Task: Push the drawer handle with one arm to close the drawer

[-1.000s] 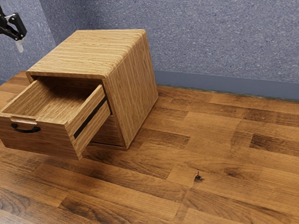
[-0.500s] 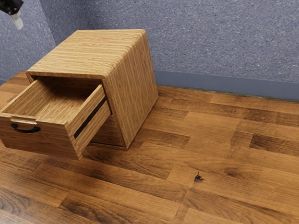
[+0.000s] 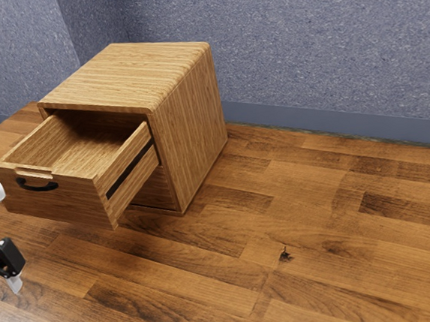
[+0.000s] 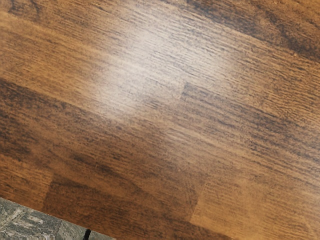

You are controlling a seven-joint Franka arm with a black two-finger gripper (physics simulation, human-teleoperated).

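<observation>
At the exterior view's left edge is my gripper (image 3: 9, 258), partly cut off by the frame, low in front of the drawer front and apart from it. The drawer (image 3: 56, 201) stands well out of the wooden cabinet (image 3: 189, 125), its inside visible from above. A black curved handle (image 3: 38, 185) sits on the upper part of the drawer front, with the white hand part close beside that front's outer edge; whether they touch I cannot tell.
Wooden flooring (image 3: 303, 221) surrounds the cabinet, and a blue-grey wall (image 3: 325, 46) rises behind it. In the wrist view, wood planks (image 4: 165, 125) lie under my hand, bordered by a grey-green stone-like surface (image 4: 30, 222).
My gripper has come down from above, at the exterior view's upper left, to low beside the drawer front. The drawer and cabinet have not moved.
</observation>
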